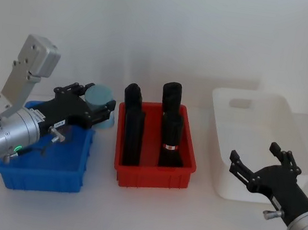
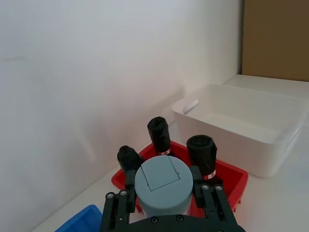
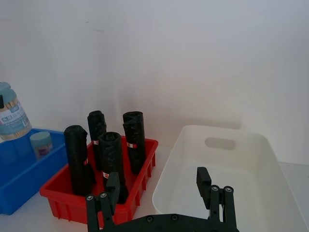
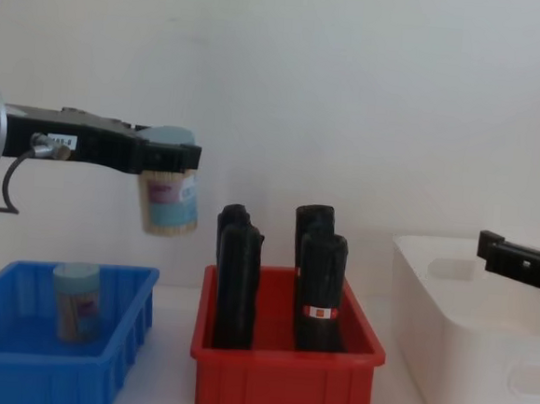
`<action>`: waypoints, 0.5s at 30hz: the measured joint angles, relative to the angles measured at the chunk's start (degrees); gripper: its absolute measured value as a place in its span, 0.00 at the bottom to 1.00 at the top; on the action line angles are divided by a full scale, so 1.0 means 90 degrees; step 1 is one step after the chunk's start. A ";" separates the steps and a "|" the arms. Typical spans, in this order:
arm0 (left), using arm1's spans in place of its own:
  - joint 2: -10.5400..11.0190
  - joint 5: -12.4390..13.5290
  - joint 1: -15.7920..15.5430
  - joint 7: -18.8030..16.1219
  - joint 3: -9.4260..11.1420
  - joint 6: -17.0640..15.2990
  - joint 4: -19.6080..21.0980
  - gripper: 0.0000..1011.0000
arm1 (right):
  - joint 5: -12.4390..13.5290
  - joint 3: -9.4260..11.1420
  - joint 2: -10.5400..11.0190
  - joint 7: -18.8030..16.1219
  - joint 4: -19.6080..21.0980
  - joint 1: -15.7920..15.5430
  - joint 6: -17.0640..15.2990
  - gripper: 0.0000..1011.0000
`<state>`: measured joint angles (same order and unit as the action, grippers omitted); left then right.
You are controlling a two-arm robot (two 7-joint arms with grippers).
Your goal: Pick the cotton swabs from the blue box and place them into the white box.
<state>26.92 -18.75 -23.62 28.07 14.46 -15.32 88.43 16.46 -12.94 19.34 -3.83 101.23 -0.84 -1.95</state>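
While clamped in the left gripper (image 1: 96,100), hangs upright at 9 o'clock in the head view: one tub (image 1: 99,94) of cotton swabs, raised clear of the blue box (image 1: 43,179) and roughly over its far right corner. Pinched on both sides by the black fingers (image 2: 208,194), high on the body near the pale blue cap. Shows at 10 o'clock in the chest view, well above the box rim, with the purple-pink label toward the camera and thin sticks behind the clear wall. Stands upright inside the blue box, at 8 o'clock in the chest view: a second tub (image 4: 76,301), apart from the raised one. Next, at 6 o'clock in the head view and just right of the blue box, a red bin (image 1: 154,176) with four rolls of black bags (image 1: 135,130) upright inside. Farther right, at 3 o'clock, near the red bin but not touching it, the white box (image 1: 290,118) on the pale table (image 1: 146,216). At 4 o'clock, hovering by the white box's near side, the right gripper (image 1: 255,154), with its fingers (image 3: 112,186) spread wide apart around bare air.
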 joint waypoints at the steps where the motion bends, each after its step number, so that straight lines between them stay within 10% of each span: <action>1: 0.0003 -0.0010 -0.0004 0.0055 0.0004 -0.0014 0.0026 0.66 | 0.0000 0.0000 0.0000 0.0000 0.0000 0.0000 0.0000 0.99; 15: 0.0013 -0.0164 -0.0098 0.1129 0.0145 -0.0286 0.0437 0.66 | 0.0000 0.0000 0.0000 0.0000 0.0000 0.0000 0.0000 0.99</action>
<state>27.04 -20.22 -24.50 38.23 15.76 -17.90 92.37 16.47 -12.94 19.34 -3.83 101.23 -0.84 -1.95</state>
